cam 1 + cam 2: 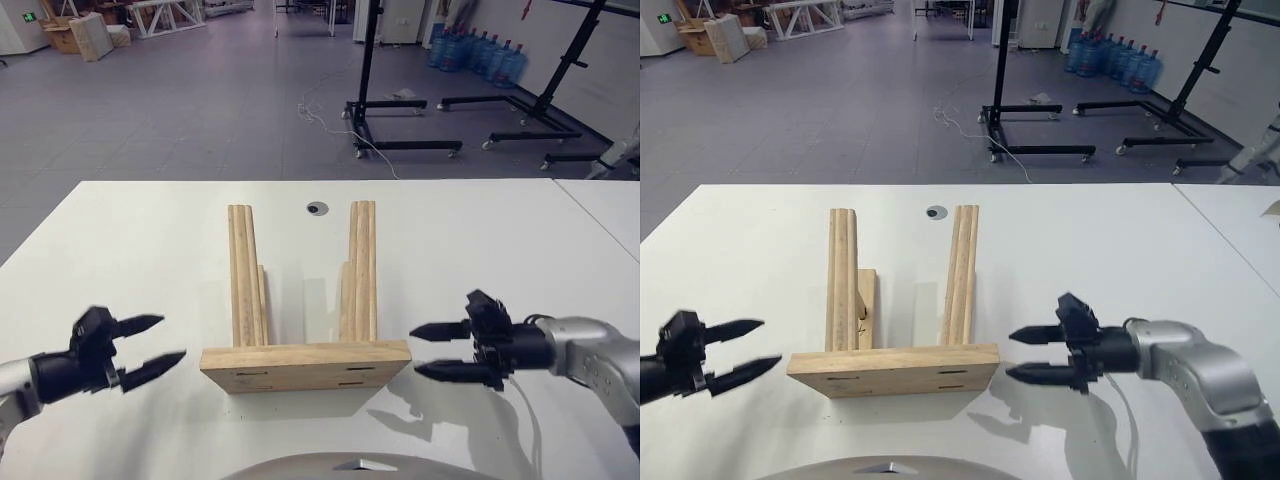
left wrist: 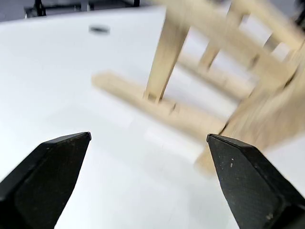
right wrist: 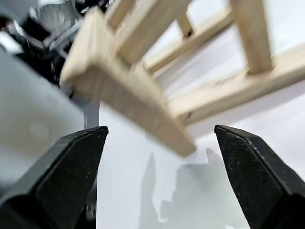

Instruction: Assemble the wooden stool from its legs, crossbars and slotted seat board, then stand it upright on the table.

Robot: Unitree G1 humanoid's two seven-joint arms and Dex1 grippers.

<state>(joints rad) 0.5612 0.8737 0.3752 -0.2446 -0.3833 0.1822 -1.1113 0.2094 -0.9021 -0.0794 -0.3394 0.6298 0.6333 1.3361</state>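
My left end effector (image 1: 172, 338) gapes open at lower left and my right end effector (image 1: 414, 351) at lower right, both gripping nothing. Mid-frame between them, the stool (image 1: 360, 290) lies sideways on the white worktop (image 1: 120, 250). Its seat board (image 1: 306, 366) is nearest me, with edge marks too small to read, and its legs (image 1: 245, 275) point up-frame.

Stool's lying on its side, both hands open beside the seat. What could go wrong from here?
1. The left hand and right hand are open, flanking the seat board without touching it; an uneven pinch on its ends could let the stool twist or drop while being tipped up.
2. The legs lie along the table and might skid instead of pivoting.
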